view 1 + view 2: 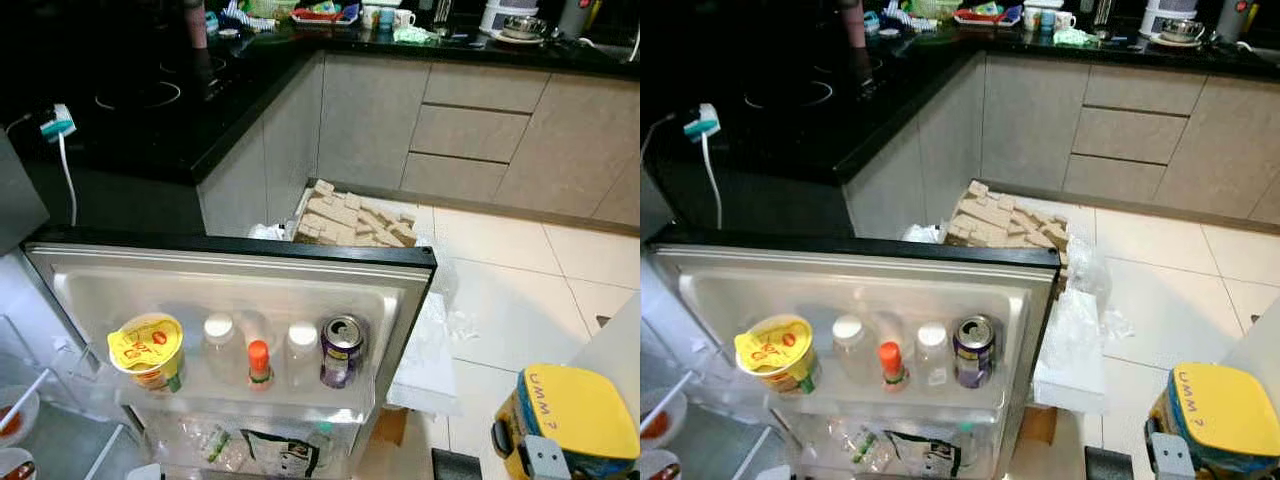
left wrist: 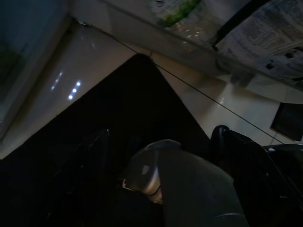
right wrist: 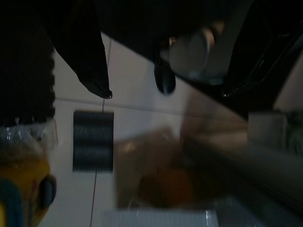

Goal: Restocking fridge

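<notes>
The open fridge door takes up the head view from 6 to 9 o'clock, inner face up. Behind it, a black countertop runs from 10 to 12 o'clock. Grey cabinets stand at 1 o'clock, and pale floor tiles spread out at 3 o'clock.

Just past the door's top edge, at centre, is a box of wooden blocks. A white wrapped pack lies on the tiles beside the door's right corner. The right eye view shows its whole flat top, while the left eye view shows less of it.

A yellow-lidded tub with handwriting on its lid sits at 4 to 5 o'clock. The right wrist view shows its yellow side close beside the right gripper, and I cannot tell whether that gripper is open, closed or gripping the tub. That view also shows a dark floor grate on the tiles.

The door shelf holds a row of items:
- a yellow-lidded cup at 8 o'clock
- two white-capped bottles
- a small orange-capped bottle, in front of the gap between them
- a purple can at the right end

Printed bags fill the shelf below. The left wrist view sees them from underneath.

The left gripper hangs low in shadow, and its state cannot be made out.

A white plug rests on the counter at 10 o'clock.
</notes>
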`<state>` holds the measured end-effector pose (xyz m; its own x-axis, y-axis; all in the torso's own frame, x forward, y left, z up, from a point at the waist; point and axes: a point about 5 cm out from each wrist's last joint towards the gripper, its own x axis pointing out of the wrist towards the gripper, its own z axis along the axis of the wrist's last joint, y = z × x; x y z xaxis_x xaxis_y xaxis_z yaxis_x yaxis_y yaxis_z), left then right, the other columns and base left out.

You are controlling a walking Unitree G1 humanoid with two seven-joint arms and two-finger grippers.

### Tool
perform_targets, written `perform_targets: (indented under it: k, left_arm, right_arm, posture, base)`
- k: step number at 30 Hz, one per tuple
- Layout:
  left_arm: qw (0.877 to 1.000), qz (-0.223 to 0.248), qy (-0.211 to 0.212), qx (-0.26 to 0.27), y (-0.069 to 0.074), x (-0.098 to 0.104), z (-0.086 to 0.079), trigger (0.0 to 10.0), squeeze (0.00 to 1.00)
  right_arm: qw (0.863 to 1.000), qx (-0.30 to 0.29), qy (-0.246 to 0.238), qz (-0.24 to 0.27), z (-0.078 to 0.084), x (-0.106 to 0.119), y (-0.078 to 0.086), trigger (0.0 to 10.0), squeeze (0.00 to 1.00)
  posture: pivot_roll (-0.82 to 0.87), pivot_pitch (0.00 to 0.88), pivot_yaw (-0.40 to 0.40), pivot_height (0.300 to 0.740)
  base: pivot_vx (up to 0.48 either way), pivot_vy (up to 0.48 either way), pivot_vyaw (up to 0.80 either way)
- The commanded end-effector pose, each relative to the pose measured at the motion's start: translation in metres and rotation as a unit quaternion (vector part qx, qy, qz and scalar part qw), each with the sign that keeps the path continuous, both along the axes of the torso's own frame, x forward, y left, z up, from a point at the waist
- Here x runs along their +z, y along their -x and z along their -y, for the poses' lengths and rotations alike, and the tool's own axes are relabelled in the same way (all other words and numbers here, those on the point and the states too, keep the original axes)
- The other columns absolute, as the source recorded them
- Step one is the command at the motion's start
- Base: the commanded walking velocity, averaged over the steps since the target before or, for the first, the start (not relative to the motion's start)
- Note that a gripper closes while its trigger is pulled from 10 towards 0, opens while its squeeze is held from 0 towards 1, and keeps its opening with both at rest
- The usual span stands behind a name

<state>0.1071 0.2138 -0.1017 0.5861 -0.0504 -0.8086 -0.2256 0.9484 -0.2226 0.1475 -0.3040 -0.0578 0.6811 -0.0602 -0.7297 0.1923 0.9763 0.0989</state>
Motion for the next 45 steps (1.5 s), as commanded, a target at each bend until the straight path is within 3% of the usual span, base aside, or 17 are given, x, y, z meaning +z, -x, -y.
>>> perform_targets:
  k: [1, 7, 10, 17, 24, 32, 37, 41, 43, 44, 45]
  left_arm:
    - [1.0, -0.01, -0.003, -0.003, 0.002, -0.001, 0.0, 10.0, 0.0]
    - [1.0, -0.013, -0.01, -0.017, 0.002, -0.001, 0.0, 10.0, 0.0]
    - [0.999, -0.008, 0.008, -0.031, 0.003, -0.001, 0.005, 10.0, 0.0]
    - [1.0, -0.017, -0.002, -0.016, 0.004, -0.003, 0.004, 10.0, 0.0]
    - [1.0, -0.015, -0.003, -0.008, 0.003, -0.002, 0.002, 10.0, 0.0]
    - [1.0, -0.007, 0.021, -0.018, 0.002, -0.002, 0.006, 10.0, 0.0]
    - [1.0, -0.007, 0.02, -0.018, 0.001, -0.002, 0.007, 10.0, 0.0]
    - [1.0, -0.007, 0.021, -0.019, 0.001, -0.002, 0.008, 10.0, 0.0]
    - [1.0, -0.006, 0.021, -0.019, 0.001, -0.001, 0.007, 10.0, 0.0]
    - [1.0, -0.005, 0.018, -0.013, -0.001, -0.001, 0.006, 10.0, 0.0]
    - [1.0, -0.005, 0.018, -0.013, -0.001, -0.001, 0.006, 10.0, 0.0]
  right_arm:
    - [0.999, -0.015, 0.003, 0.044, 0.009, 0.013, -0.017, 10.0, 0.0]
    - [0.997, -0.011, 0.011, 0.073, 0.014, 0.025, -0.033, 10.0, 0.0]
    - [0.997, 0.008, 0.005, 0.08, 0.007, 0.026, -0.041, 10.0, 0.0]
    - [0.998, 0.017, -0.003, 0.063, -0.002, 0.017, -0.033, 10.0, 0.0]
    - [0.998, 0.018, 0.006, 0.054, -0.001, 0.015, -0.031, 10.0, 0.0]
    - [0.993, 0.078, 0.083, 0.028, -0.009, 0.011, -0.032, 10.0, 0.0]
    - [0.992, 0.072, 0.098, 0.013, -0.013, 0.006, -0.026, 10.0, 0.0]
    - [0.987, 0.075, 0.143, 0.009, -0.014, 0.002, -0.018, 10.0, 0.0]
    - [0.986, 0.079, 0.144, 0.002, -0.015, 0.0, -0.016, 10.0, 0.0]
    - [0.991, 0.078, 0.107, -0.013, -0.018, -0.005, -0.008, 10.0, 0.0]
    - [0.991, 0.078, 0.107, -0.013, -0.018, -0.005, -0.008, 10.0, 0.0]
  posture:
    - [-0.01, 0.0, -0.045, 0.74]
    - [-0.01, 0.0, -0.045, 0.74]
    - [-0.01, 0.0, -0.048, 0.74]
    - [-0.01, 0.0, -0.048, 0.74]
    - [-0.01, 0.0, -0.048, 0.74]
    - [-0.01, 0.0, -0.046, 0.74]
    - [-0.01, 0.0, -0.049, 0.74]
    - [0.0, 0.0, -0.048, 0.74]
    - [0.0, 0.0, -0.048, 0.74]
    - [0.0, 0.0, -0.048, 0.74]
    - [0.0, 0.0, -0.048, 0.74]
  base:
    - [0.0, 0.0, 0.0]
    - [0.0, 0.0, 0.0]
    - [0.0, -0.472, 0.0]
    - [0.0, -0.471, 0.0]
    - [0.0, 0.0, 0.0]
    - [0.0, -0.251, 0.0]
    - [0.0, -0.472, 0.0]
    - [0.0, -0.472, 0.0]
    - [0.0, -0.472, 0.0]
    - [0.0, -0.469, 0.0]
    - [0.0, -0.469, 0.0]
